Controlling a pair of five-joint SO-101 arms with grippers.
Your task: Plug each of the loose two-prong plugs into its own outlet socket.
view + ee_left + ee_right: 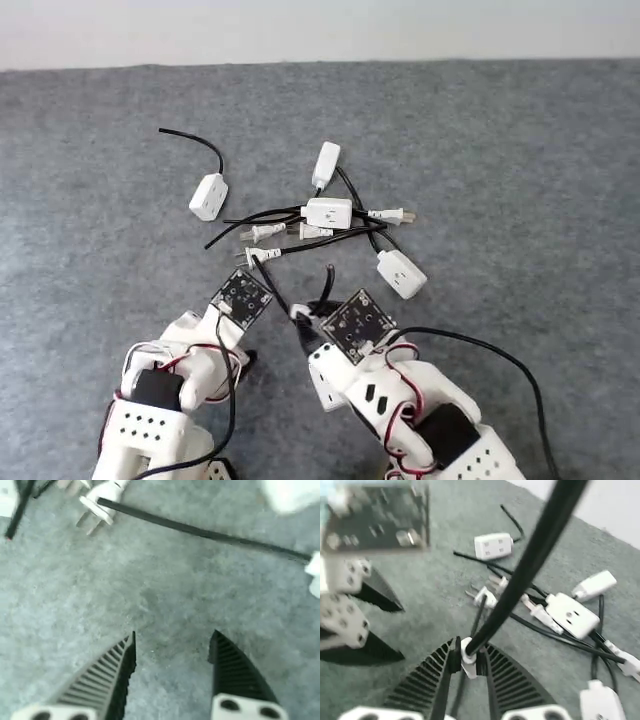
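Barely started: right tool (470, 649) pinches a white two-prong plug on black cord (468, 661), and left tool (173, 636) gapes wide over the grey felt surface (165, 590). The other loose plugs (265, 232) and white outlet sockets (328, 212) are tangled mid-surface, none looks plugged.

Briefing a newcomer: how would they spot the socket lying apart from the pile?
On the grey mat, look left of the tangled pile. The lone socket lies clear of it, one short black cord curling away, unlike the overlapping others.

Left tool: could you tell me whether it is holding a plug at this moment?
No, the left tool stands open over the mat, and the nearest plug lies apart from it.
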